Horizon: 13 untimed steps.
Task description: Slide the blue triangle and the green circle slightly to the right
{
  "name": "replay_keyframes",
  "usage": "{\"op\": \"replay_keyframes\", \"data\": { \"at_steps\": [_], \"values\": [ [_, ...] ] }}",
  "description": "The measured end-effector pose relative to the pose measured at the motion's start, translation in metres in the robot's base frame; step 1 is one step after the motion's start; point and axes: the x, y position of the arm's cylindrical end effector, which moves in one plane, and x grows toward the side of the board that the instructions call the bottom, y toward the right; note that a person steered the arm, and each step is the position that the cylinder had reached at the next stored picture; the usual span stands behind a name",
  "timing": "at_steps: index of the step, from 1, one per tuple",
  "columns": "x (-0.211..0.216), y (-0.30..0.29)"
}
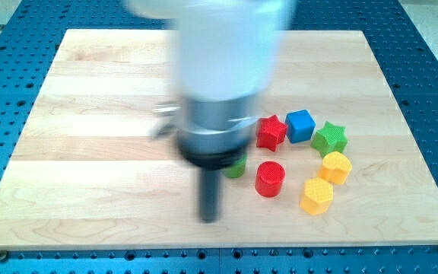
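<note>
My tip (pixel 208 219) sits low on the wooden board (pixel 90 190), blurred, touching no block; no claw here, just a bare rod holding nothing. Right of it: yellow hexagon (pixel 317 195), red cylinder (pixel 270 179), yellow heart (pixel 336 167). Green circle (pixel 237 168) peeks out just beside the rod, mostly hidden. Farther back: green star (pixel 330 138), red star (pixel 271 132), blue cube (pixel 300 125). Blue triangle not visible, can't tell where.

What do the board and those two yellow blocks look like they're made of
The board looks like pale wood, with grain lines and plank seams and a smooth, slightly satin finish. The two yellow blocks look like plastic with a matte, finely textured surface; they may be 3D printed, but that is uncertain.
</note>
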Motion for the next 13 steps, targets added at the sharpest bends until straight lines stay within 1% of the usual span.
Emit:
{"op": "replay_keyframes", "data": {
  "at_steps": [1, 2, 3, 4, 5, 6, 8, 9, 11, 13],
  "values": [
    [-0.04, -0.032],
    [-0.077, -0.025],
    [-0.111, 0.004],
    [-0.113, 0.042],
    [-0.113, 0.067],
    [-0.099, 0.049],
    [-0.075, 0.049],
    [-0.075, 0.039],
    [-0.067, 0.037],
    [-0.062, 0.048]
  ]
}}
